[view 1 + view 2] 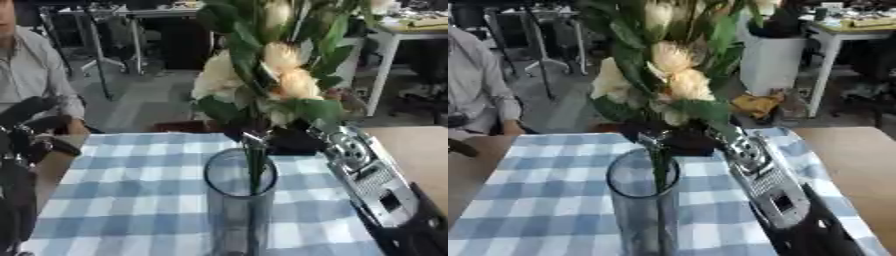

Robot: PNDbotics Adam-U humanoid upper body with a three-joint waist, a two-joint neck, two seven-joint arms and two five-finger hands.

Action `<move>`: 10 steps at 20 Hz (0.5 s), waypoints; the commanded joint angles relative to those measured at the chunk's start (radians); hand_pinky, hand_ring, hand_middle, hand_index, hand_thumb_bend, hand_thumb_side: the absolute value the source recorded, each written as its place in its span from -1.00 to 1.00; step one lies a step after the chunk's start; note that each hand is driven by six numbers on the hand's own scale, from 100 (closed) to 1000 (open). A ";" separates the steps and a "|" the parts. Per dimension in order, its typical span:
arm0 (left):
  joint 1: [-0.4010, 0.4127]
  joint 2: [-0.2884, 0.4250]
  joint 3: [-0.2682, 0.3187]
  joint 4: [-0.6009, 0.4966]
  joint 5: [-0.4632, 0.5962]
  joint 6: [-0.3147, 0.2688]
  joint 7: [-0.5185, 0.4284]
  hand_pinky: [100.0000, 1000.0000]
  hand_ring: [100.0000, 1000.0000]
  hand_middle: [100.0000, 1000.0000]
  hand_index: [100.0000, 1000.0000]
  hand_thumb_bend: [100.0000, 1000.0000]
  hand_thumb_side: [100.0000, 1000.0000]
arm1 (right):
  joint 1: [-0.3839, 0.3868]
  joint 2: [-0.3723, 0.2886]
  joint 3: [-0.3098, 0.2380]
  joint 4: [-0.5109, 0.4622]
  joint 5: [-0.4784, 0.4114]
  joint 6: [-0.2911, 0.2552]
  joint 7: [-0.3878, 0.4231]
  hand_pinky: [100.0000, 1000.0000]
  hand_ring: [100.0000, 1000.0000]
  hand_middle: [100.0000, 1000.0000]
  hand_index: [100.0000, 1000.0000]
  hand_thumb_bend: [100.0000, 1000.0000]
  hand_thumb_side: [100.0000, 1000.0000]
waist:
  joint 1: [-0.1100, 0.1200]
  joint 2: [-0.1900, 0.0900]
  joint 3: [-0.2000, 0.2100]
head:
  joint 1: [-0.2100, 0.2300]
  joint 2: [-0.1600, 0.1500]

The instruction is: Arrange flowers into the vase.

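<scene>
— So, what have I got on the feed right now?

— The right robot hand is curled round the stems of a bunch of flowers, gripping just under the leaves. I see the silver forearm running in from about four o'clock, up toward the middle of the picture.

— And the flowers themselves?

— Cream and pale yellow blooms with broad green leaves, held upright. They fill the view from the centre up to twelve o'clock.

— Where's the vase?

— The vase is a clear glass cylinder, standing upright at six o'clock from the blooms, directly below the fist. The green stems hang down past its round rim and into the glass; I can see them through the wall. Whether they reach the bottom, I cannot tell.

— What's it standing on?

— A blue and white checked cloth spread over the desk, whose bare wooden top shows at three o'clock.

— Left side?

— The left robot hand shows at nine o'clock, at the picture's edge, dark and well apart from the vase. I cannot tell how its fingers are set.
</scene>
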 commanded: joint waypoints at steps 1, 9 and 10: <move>-0.011 0.004 0.004 -0.019 -0.004 0.003 -0.001 -0.16 0.41 0.49 0.68 -1.00 1.00 | -0.013 -0.030 -0.006 -0.023 0.015 -0.014 0.012 0.84 1.00 0.00 0.60 -0.18 0.54 | 0.000 -0.011 -0.001 | 0.004 -0.012; -0.009 0.004 0.005 -0.019 -0.003 0.003 -0.001 -0.16 0.41 0.49 0.68 -1.00 1.00 | -0.006 -0.049 -0.006 -0.023 0.036 -0.050 0.042 0.86 1.00 0.07 0.67 -0.06 0.90 | -0.001 -0.010 -0.003 | 0.006 -0.013; -0.009 0.004 0.005 -0.019 -0.003 0.004 -0.002 -0.16 0.41 0.49 0.68 -1.00 1.00 | -0.005 -0.051 -0.006 -0.024 0.038 -0.054 0.045 0.86 1.00 0.08 0.68 -0.04 0.93 | -0.001 -0.010 -0.003 | 0.006 -0.013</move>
